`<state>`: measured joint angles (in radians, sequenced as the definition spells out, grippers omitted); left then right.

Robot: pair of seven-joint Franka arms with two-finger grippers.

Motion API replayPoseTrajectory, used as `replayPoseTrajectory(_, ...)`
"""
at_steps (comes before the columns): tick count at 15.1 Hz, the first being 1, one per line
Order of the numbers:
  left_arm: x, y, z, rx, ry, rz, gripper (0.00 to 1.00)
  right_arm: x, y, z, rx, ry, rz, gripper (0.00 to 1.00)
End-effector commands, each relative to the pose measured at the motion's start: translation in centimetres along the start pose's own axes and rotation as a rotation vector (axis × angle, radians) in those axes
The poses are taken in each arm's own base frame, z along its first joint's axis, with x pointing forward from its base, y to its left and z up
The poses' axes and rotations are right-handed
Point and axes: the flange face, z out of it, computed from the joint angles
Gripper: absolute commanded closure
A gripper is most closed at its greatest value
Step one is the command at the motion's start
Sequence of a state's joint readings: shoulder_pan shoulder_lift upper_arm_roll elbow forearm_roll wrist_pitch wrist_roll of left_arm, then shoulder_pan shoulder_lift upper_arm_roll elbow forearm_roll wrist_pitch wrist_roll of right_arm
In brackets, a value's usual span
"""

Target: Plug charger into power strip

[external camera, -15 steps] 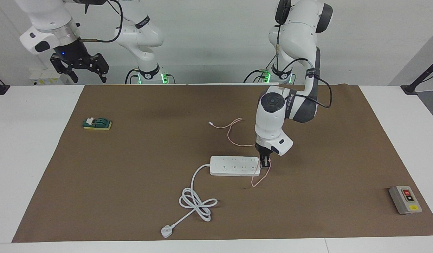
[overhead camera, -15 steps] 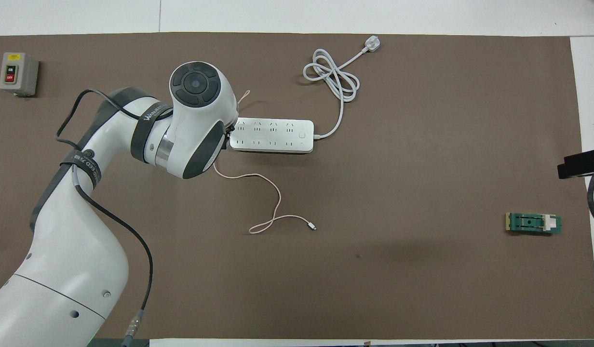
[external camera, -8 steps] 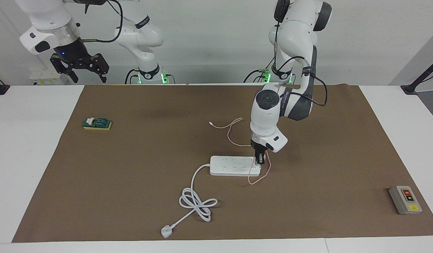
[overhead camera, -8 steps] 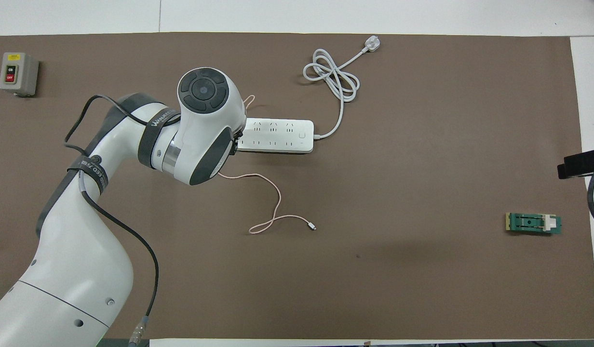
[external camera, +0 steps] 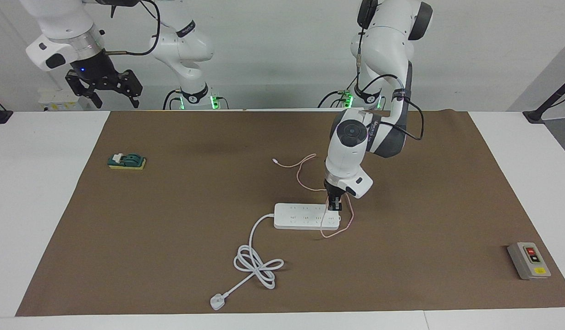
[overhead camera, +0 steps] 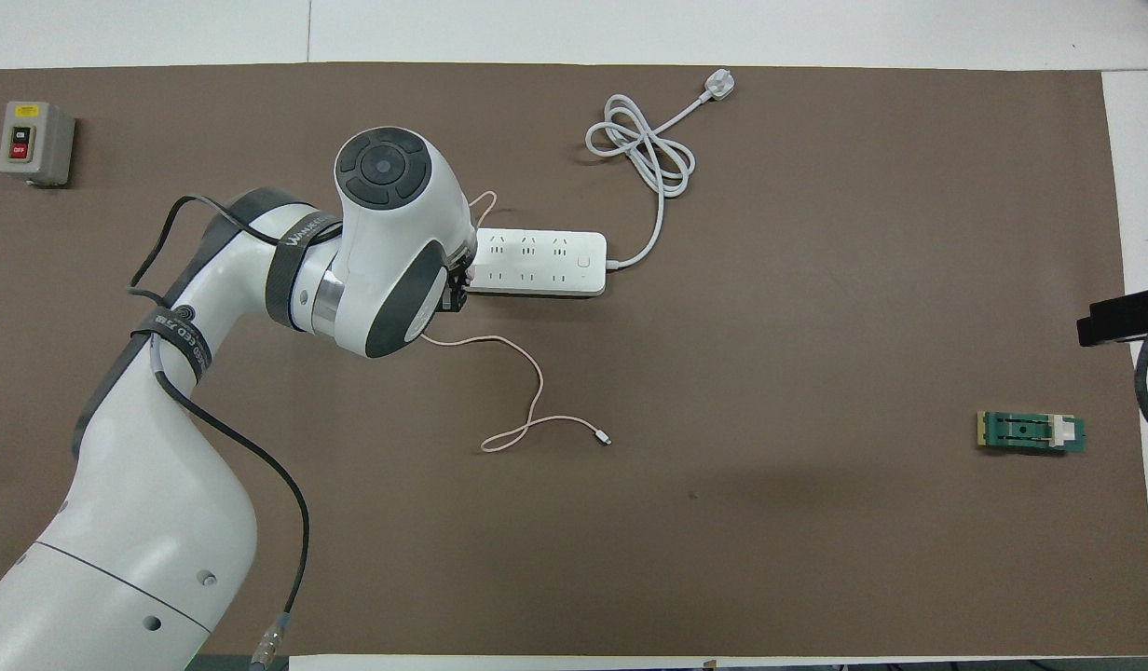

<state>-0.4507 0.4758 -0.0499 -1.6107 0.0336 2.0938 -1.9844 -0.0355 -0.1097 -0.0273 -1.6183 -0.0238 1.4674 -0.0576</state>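
The white power strip [external camera: 305, 216] [overhead camera: 537, 263] lies mid-mat with its sockets facing up. My left gripper [external camera: 334, 205] points straight down over the strip's end toward the left arm's side, shut on the charger. The fingers hide the charger's body. Its thin pink cable [external camera: 295, 164] [overhead camera: 537, 391] hangs from the gripper, loops past the strip's end and trails across the mat toward the robots. In the overhead view the left wrist covers that end of the strip. My right gripper [external camera: 103, 89] waits open, high above the table edge at the right arm's end.
The strip's thick white cord [external camera: 257, 263] coils farther from the robots and ends in a three-pin plug [external camera: 217, 301] [overhead camera: 719, 86]. A grey button box [external camera: 529, 260] [overhead camera: 35, 142] sits near the left arm's end, a green block [external camera: 126, 161] [overhead camera: 1031, 432] toward the right arm's end.
My left gripper has shifted from just off the strip's end to over its end sockets, carrying the charger; the cable loop has followed. The right arm has not moved.
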Motion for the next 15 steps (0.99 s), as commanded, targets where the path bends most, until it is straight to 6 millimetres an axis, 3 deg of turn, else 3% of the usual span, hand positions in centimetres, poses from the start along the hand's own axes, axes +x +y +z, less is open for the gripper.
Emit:
replayPoseTrajectory(1, 0.2, 0.9, -0.2, 0.055, 0.011, -0.028, 1.0, -0.7, 0.2, 0.0, -0.015, -0.001, -0.03, 0.0)
replayPoseTrajectory(5, -0.2, 2.7, 0.0, 0.065, 0.012, -0.033, 1.0, -0.7, 0.2, 0.0, -0.015, -0.001, -0.028, 0.0)
replayPoseTrajectory(7, -1.0, 3.9, 1.6, 0.1, 0.027, -0.03, 1.0, -0.7, 0.2, 0.0, -0.015, -0.001, -0.028, 0.0)
replayPoseTrajectory(15, -0.2, 4.0, 0.9, 0.128, 0.043, -0.033, 1.0, -0.7, 0.3, -0.1, -0.015, -0.005, -0.027, 0.0)
